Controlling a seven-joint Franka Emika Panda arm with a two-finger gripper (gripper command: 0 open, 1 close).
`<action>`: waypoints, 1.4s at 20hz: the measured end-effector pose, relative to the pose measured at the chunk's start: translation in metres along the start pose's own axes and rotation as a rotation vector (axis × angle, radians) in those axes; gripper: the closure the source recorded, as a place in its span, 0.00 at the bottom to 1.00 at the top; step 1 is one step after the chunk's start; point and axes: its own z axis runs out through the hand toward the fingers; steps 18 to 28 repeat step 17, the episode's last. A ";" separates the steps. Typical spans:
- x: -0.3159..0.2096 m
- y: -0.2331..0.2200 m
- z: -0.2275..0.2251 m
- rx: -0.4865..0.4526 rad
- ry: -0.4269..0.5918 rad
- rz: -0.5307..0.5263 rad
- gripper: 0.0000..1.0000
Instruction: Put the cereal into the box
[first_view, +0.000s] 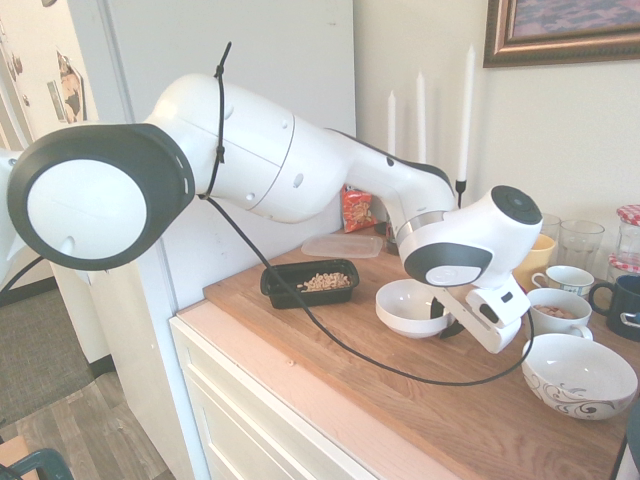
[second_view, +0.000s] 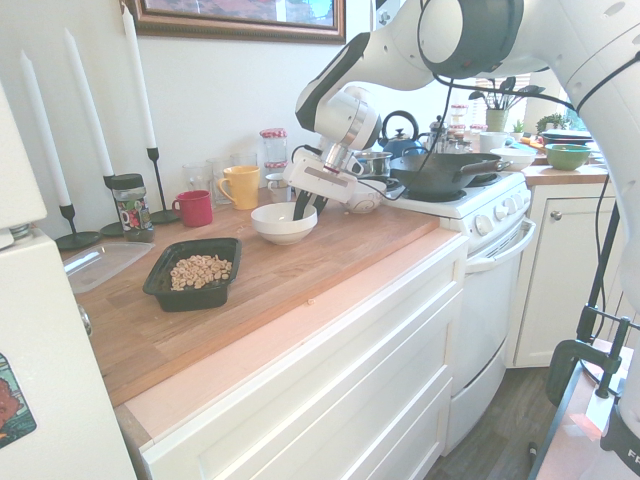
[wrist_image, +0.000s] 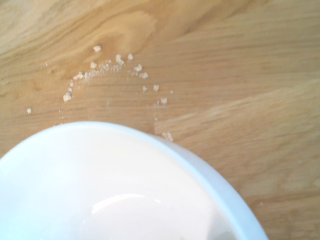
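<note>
The cereal (first_view: 325, 282) (second_view: 198, 270) lies as a tan heap inside the box (first_view: 281, 291) (second_view: 160, 288), a shallow black tray on the wooden counter. To the right of the box in the second exterior view, a white bowl (first_view: 405, 310) (second_view: 280, 225) stands upright and looks empty. My gripper (first_view: 445, 322) (second_view: 308, 208) reaches down at the bowl's rim on the side away from the box. Whether it still touches the rim is unclear. The wrist view shows the bowl (wrist_image: 125, 190) from above and a few crumbs (wrist_image: 100, 67) on the wood beside it.
A patterned bowl (first_view: 578, 375) and mugs (first_view: 560, 315) stand close behind the gripper. A clear lid (second_view: 100, 265), a jar (second_view: 127, 205), a red mug (second_view: 193, 208), a yellow mug (second_view: 240, 187) and candlesticks (second_view: 158, 185) line the wall. A stove with a pan (second_view: 440, 175) adjoins the counter.
</note>
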 end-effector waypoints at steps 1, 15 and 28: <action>-0.001 -0.001 0.000 0.001 -0.001 -0.001 0.00; -0.046 -0.069 -0.063 -0.281 0.235 -0.182 0.00; -0.065 -0.088 -0.070 -0.319 0.266 -0.206 0.00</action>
